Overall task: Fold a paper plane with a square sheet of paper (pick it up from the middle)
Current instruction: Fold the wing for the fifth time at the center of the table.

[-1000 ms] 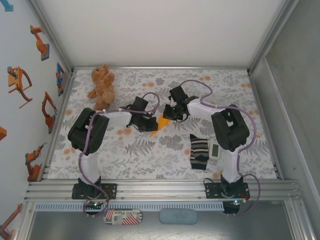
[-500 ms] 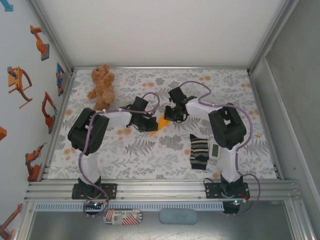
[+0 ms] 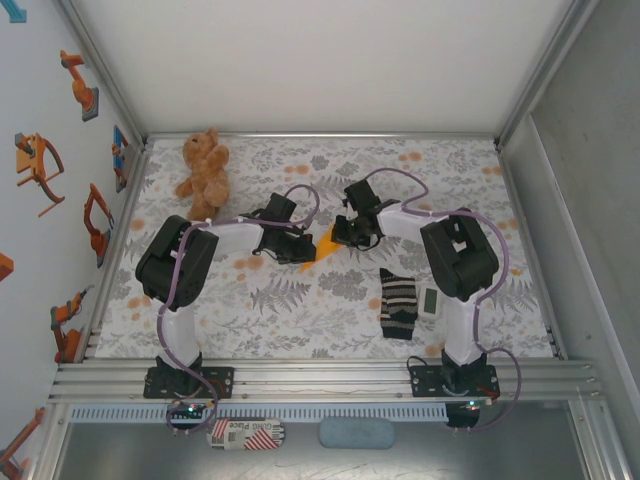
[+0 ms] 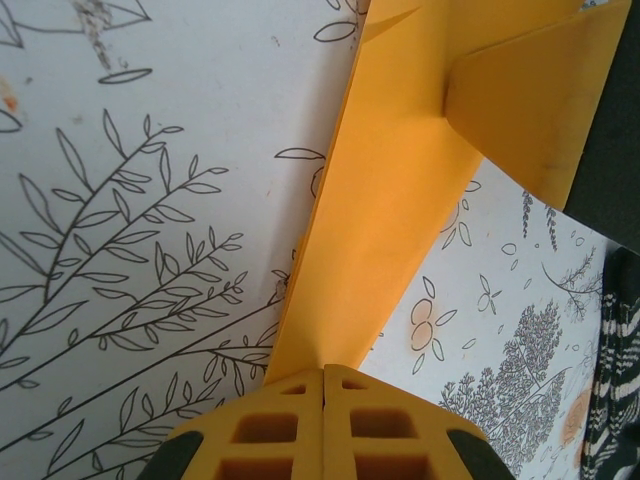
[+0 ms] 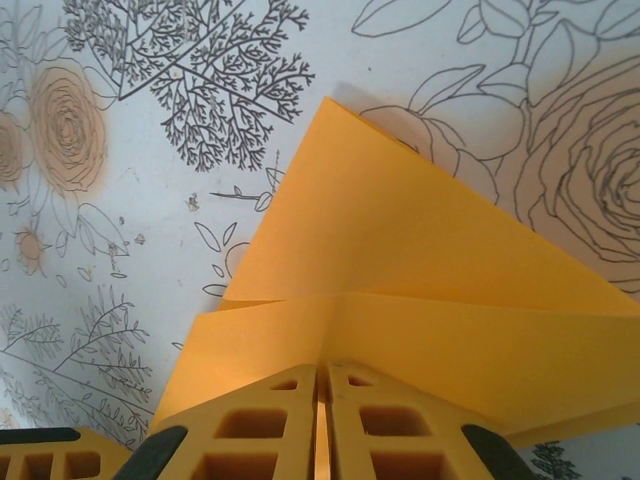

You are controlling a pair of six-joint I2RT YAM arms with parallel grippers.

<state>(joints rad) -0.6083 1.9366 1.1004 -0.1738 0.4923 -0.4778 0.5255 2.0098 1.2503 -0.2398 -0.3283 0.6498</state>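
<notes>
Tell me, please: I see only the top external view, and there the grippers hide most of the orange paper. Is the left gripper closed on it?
Observer: Yes. In the left wrist view the left gripper is shut on a narrow end of the orange paper.
Operator: And the right one?
Observer: The right gripper is still slightly open around the paper, at a folded edge.
Operator: How many layers are there?
Observer: At least two. In the right wrist view a band lies over a larger triangular flap.
</notes>
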